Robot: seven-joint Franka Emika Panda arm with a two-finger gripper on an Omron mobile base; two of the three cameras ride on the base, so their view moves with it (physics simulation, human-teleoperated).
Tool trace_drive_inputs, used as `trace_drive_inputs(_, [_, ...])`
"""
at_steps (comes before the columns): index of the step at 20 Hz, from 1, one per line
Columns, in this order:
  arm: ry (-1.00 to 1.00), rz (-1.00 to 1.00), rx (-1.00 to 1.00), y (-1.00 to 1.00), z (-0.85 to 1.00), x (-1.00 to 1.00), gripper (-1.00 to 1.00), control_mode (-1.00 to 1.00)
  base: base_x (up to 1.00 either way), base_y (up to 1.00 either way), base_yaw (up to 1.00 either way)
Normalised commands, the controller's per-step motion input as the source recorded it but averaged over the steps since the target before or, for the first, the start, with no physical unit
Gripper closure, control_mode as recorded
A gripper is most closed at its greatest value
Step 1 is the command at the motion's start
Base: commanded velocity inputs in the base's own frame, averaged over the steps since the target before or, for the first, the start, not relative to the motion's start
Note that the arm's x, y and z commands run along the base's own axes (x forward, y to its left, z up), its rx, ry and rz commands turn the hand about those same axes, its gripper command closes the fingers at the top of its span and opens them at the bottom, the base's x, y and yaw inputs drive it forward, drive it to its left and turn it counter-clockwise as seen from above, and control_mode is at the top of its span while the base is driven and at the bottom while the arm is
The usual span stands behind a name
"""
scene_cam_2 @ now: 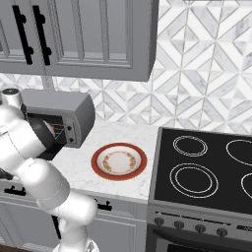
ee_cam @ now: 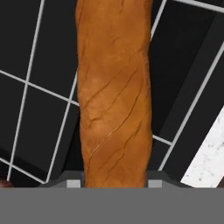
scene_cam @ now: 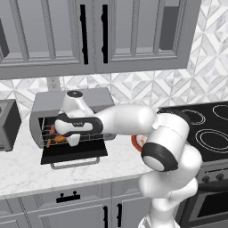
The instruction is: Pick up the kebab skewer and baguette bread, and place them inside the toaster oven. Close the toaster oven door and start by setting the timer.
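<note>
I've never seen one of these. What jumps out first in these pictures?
The big white robot arm reaching into the grey metal toaster oven, whose black door hangs open. Up close, the long golden-brown baguette sits between its fingers above the wire rack. A red-rimmed plate lies beside the stove.

No legible text, labels, brand marks, numbers or signs in any of the three views. Toaster oven [scene_cam: 67, 111] knob panel: no readable markings at this resolution. Stove [scene_cam_2: 206, 167] burner rings and front knobs: no readable characters. Cabinet doors [scene_cam: 89, 31], tiled backsplash [scene_cam_2: 197, 74] and plate [scene_cam_2: 119, 161]: pattern only, no writing. Baguette bread [ee_cam: 114, 96] and wire rack [ee_cam: 39, 87] in the hand view: no marks.
</note>
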Motion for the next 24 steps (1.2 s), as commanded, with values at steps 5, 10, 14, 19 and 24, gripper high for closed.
trace_drive_inputs(5, [0.0,0.0,0.0,0.0,0.0,0.12,1.0,-1.0,0.0,0.0,0.0])
trace_drive_inputs(10, [0.0,0.0,0.0,0.0,-0.02,0.05,1.0,-1.0,0.0,0.0,0.0])
trace_drive_inputs(14, [0.0,0.0,0.0,0.0,-0.05,0.0,1.0,-1.0,0.0,0.0,0.0])
trace_drive_inputs(19, [0.0,0.0,0.0,0.0,-0.09,0.0,-1.0,-1.0,0.0,0.0,0.0])
trace_drive_inputs(24, [0.0,0.0,0.0,0.0,-0.05,0.0,-1.0,-1.0,0.0,0.0,0.0])
